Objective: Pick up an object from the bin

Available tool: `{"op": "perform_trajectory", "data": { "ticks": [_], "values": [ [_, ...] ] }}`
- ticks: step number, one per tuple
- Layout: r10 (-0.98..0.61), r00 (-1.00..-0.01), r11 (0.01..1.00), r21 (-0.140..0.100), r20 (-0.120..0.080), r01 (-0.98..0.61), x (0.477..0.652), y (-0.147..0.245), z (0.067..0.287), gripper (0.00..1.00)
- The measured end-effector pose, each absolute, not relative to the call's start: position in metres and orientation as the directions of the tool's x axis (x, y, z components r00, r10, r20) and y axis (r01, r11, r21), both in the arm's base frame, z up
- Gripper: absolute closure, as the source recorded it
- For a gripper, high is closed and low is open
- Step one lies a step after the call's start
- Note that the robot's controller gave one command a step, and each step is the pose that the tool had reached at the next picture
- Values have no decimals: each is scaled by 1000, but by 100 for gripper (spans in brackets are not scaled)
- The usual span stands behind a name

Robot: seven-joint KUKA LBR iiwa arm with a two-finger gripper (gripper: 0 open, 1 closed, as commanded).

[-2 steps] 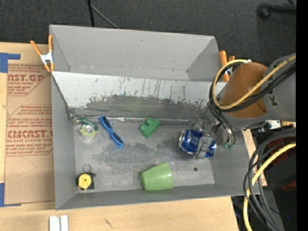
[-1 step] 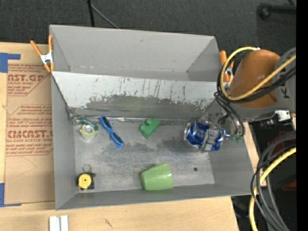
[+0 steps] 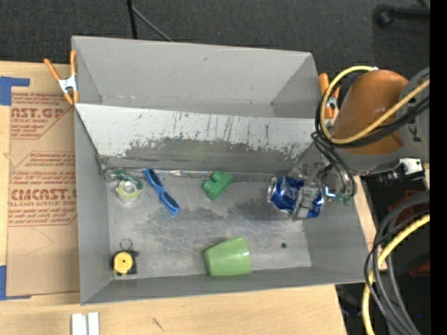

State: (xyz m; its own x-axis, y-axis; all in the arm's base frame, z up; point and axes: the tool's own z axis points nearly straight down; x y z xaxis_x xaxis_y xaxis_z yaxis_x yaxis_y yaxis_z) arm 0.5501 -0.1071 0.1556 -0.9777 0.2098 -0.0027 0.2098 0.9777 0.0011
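Scuffed grey bin (image 3: pixel 183 230): jaws sit at the blue crumpled can (image 3: pixel 285 194), up-right of the green cup (image 3: pixel 228 257), spread unreadable, so confirm you straddle it before lifting.

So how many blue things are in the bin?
2. A thin blue strip left of centre near the back wall; a crumpled blue can at the right, by the pincer. More could hide under the arm.
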Motion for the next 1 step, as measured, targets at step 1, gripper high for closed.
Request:
{"op": "perform_trajectory", "data": {
  "ticks": [1],
  "values": [
    [209,-978,978,1,-6,209,552,-107,195,100]
  ]
}}
